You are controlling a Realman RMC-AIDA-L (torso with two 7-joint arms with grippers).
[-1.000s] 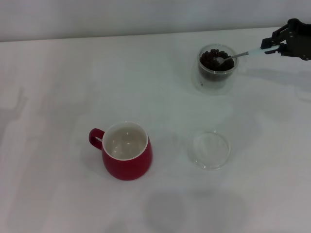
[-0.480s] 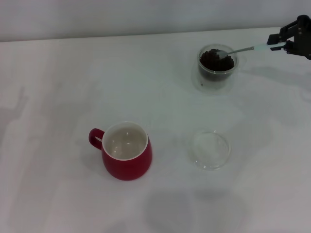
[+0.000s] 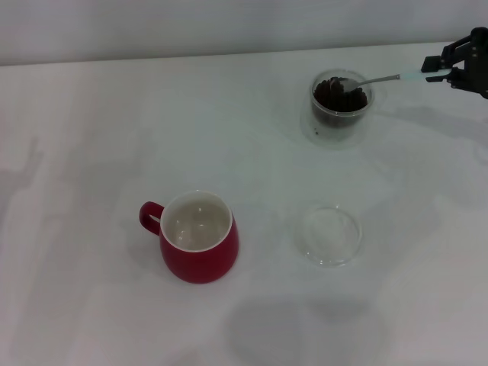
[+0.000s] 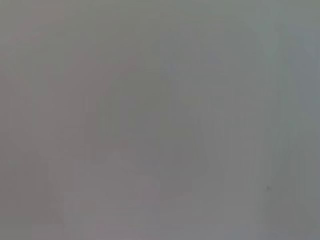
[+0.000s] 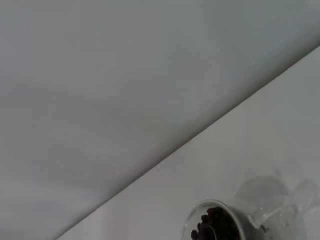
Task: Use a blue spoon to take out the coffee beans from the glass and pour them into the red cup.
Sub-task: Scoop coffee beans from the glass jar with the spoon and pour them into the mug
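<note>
The glass stands at the back right of the white table, filled with coffee beans. It also shows in the right wrist view with beans inside. My right gripper at the far right edge is shut on the pale blue handle of the blue spoon. The spoon's metal bowl sits at the glass's top, over the beans. The red cup stands front left, white inside, handle to the left. My left gripper is out of view.
A flat clear glass saucer lies on the table to the right of the red cup. The table's far edge meets a pale wall behind the glass. The left wrist view shows only a blank grey surface.
My right gripper has risen and drawn slightly right. The spoon's bowl has lifted a little at the top of the glass.
</note>
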